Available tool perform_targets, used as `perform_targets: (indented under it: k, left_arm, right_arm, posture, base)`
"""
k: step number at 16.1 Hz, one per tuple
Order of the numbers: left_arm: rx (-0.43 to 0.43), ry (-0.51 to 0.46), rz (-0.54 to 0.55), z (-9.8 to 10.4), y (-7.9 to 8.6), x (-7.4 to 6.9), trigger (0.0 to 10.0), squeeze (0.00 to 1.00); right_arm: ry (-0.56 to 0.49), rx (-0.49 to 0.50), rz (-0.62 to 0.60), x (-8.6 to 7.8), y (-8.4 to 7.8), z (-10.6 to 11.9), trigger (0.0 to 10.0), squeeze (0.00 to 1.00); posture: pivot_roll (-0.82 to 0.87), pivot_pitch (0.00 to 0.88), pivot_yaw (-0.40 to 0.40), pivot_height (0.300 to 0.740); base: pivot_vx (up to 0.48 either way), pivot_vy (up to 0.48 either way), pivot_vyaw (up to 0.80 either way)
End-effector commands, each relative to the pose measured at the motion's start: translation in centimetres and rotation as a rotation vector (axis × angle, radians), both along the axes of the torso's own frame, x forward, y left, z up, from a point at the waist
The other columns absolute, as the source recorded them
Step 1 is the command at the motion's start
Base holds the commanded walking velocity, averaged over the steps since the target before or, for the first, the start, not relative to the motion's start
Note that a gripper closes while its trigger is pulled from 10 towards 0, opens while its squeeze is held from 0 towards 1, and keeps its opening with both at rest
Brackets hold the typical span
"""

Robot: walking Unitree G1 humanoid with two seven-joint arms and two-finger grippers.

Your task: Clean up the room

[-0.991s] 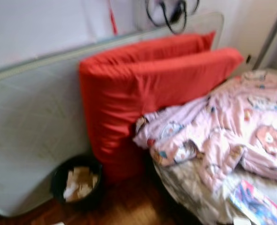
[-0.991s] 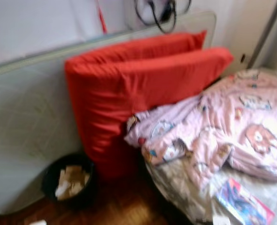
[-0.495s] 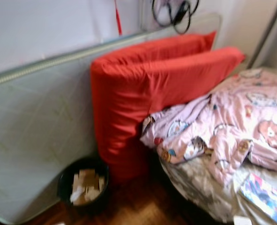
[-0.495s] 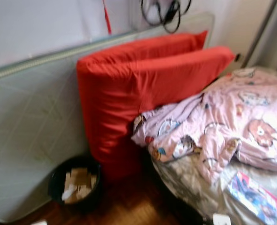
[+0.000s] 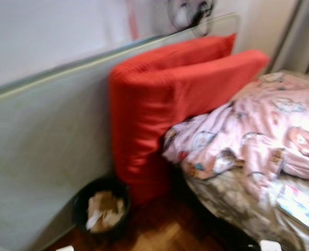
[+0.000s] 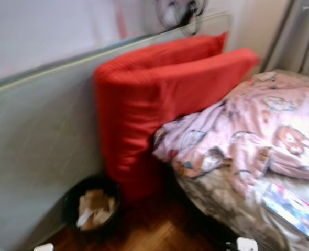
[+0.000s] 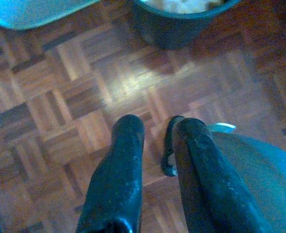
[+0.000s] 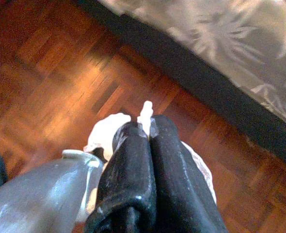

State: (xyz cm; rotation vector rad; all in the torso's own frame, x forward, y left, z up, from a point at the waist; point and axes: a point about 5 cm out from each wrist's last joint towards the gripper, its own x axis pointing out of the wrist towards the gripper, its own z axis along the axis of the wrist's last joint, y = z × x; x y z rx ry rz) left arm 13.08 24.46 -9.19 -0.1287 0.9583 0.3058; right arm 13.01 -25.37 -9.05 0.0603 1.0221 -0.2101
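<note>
Oddly, no writing reads; right claw [image 8: 144,127] pinches white paper [image 8: 105,132], left claw [image 7: 157,127] apart.

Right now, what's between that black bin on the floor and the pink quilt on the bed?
The big red cushion stands between the black bin and the pink quilt, as the head views show.

Parquet floor [image 5: 165,238]: dark wood blocks, carrying a black waste bin [image 5: 101,209] holding crumpled paper, standing just beside a red cushion [image 5: 159,112] that is leaning upright against a pale mattress [image 5: 44,151].

Bed [image 5: 233,201]: grey patterned sheet, bearing a rumpled pink cartoon-print quilt [image 5: 254,136] and a colourful magazine [image 5: 301,206] lying near its edge.
</note>
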Motion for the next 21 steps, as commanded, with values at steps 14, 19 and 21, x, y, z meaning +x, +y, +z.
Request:
perform_targets:
  k: [14, 19, 21]
  left_arm:
    - [0.018, 0.031, -0.004, -0.11, 0.69, -0.85, 10.0, 0.00]
    - [0.022, 0.034, -0.019, -0.13, 0.77, -1.03, 10.0, 0.00]
    - [0.021, 0.032, -0.018, -0.20, 0.58, -1.16, 10.0, 0.00]
  right_arm:
    - [-0.014, 0.012, 0.003, 0.36, 0.23, 0.07, 10.0, 0.00]
    - [-0.011, 0.015, 0.008, 0.14, 0.39, -0.04, 10.0, 0.00]
    - [-0.003, 0.008, 0.029, -0.02, 0.22, -0.04, 10.0, 0.00]
  posture:
    - [0.03, 0.000, 0.023, 0.740]
    - [0.01, 0.000, 0.036, 0.740]
    - [0.03, 0.000, 0.022, 0.740]
  base:
    - [0.000, 0.336, 0.00]
    - [0.000, 0.334, 0.00]
    - [0.000, 0.000, 0.00]
